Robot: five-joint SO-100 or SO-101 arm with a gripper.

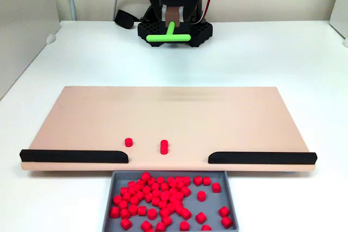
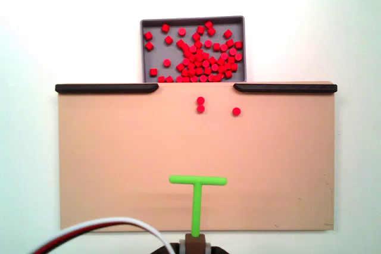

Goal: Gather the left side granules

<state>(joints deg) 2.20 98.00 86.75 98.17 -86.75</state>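
Note:
Three red granules lie on the tan board (image 1: 217, 118) just short of the gap between its rails. Two touch as a pair (image 1: 164, 146) (image 2: 200, 104), and a single one (image 1: 128, 142) (image 2: 236, 111) sits left of them in the front fixed view. Several more granules (image 1: 163, 194) (image 2: 199, 55) fill the grey tray (image 1: 227, 188) (image 2: 238, 22) beyond the gap. My gripper (image 1: 172, 21) (image 2: 196, 243) is shut on the stem of the green T-shaped pusher (image 1: 169, 37) (image 2: 197, 180). The pusher hangs raised over the board's robot-side end, far from the granules.
Two black rails (image 1: 73, 156) (image 1: 261, 157) line the board's tray-side edge with an opening between them. The arm's black base (image 1: 201, 33) stands behind the board. White and red cables (image 2: 95, 230) run beside the arm. White tabletop surrounds the board.

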